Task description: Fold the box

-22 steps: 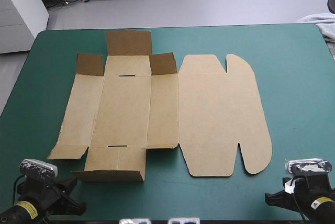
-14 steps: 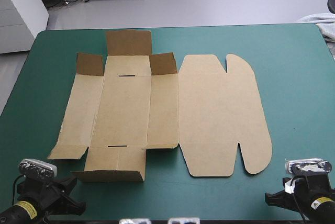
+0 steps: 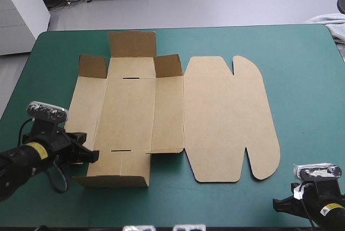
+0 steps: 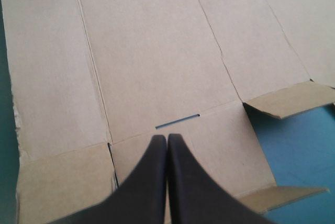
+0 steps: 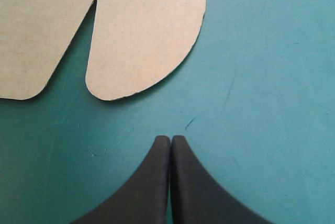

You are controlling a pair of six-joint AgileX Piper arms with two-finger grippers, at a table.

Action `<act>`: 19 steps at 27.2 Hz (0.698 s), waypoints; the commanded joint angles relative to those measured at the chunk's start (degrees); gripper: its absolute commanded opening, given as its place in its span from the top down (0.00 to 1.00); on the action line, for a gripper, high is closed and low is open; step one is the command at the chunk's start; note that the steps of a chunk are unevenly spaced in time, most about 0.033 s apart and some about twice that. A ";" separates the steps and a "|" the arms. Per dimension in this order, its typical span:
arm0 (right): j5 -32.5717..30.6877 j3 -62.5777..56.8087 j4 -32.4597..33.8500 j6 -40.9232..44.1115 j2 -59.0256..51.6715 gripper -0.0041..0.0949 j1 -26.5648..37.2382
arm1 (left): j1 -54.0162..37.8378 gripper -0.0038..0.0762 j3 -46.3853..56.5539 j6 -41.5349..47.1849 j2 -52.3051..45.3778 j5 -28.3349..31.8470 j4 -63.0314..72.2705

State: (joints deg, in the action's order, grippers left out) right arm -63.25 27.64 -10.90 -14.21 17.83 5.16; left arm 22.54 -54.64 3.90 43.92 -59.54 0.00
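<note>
The box (image 3: 161, 117) lies opened out as 1 cut sheet of brown board on the middle of the table (image 3: 302, 80), a little toward its left edge, on the teal-green cover. Its base panel (image 3: 129, 112) carries 2 narrow slots, the far slot (image 3: 131, 77) and the near slot (image 3: 121, 149). At the far end the end wall (image 3: 132, 43) stands tilted up from the sheet, with a raised corner flap (image 3: 92, 66) on each side of it. The near end flap (image 3: 118, 174) is creased along the near slot and lifts slightly at its free edge. The wide lid (image 3: 226, 117) lies flat toward the table's right, with a rounded tab at each end of its outer side.

The left tool (image 3: 92, 155) is at the box's near left corner, its black fingers (image 4: 149, 182) pressed together into 1 pointed arch. In the left wrist view this tool (image 4: 167, 137) points across the near end flap, its tip just short of the near slot. It is clear above the board, not touching it.

The right tool (image 3: 277, 205) sits by the table's near right corner, its black fingers (image 5: 193, 182) likewise pressed together with nothing between them. It is over bare cover, and the lid's rounded tab (image 5: 141, 41) lies ahead of it, apart from the tip.

A yellow label (image 3: 36, 149) shows on the left arm and another yellow label (image 3: 330, 208) on the right arm; the marks on both are too small to read
</note>
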 commanded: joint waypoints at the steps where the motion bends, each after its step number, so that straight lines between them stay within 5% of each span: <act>1: 2.89 1.16 -0.61 -0.52 0.68 0.97 -0.19 | 0.15 0.96 -4.25 1.46 5.69 5.35 -1.73; 8: 2.82 1.16 -0.41 -0.74 0.68 0.97 -0.19 | -10.15 0.96 -11.09 -0.98 19.45 10.31 1.26; 19: 2.67 1.16 -0.41 -0.74 0.68 0.97 -0.19 | -33.48 0.96 -13.41 -21.01 27.71 8.71 23.10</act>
State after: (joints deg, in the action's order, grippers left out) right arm -63.25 27.64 -10.73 -14.42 17.83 5.12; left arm -6.44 -66.04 -12.34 71.87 -52.30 17.20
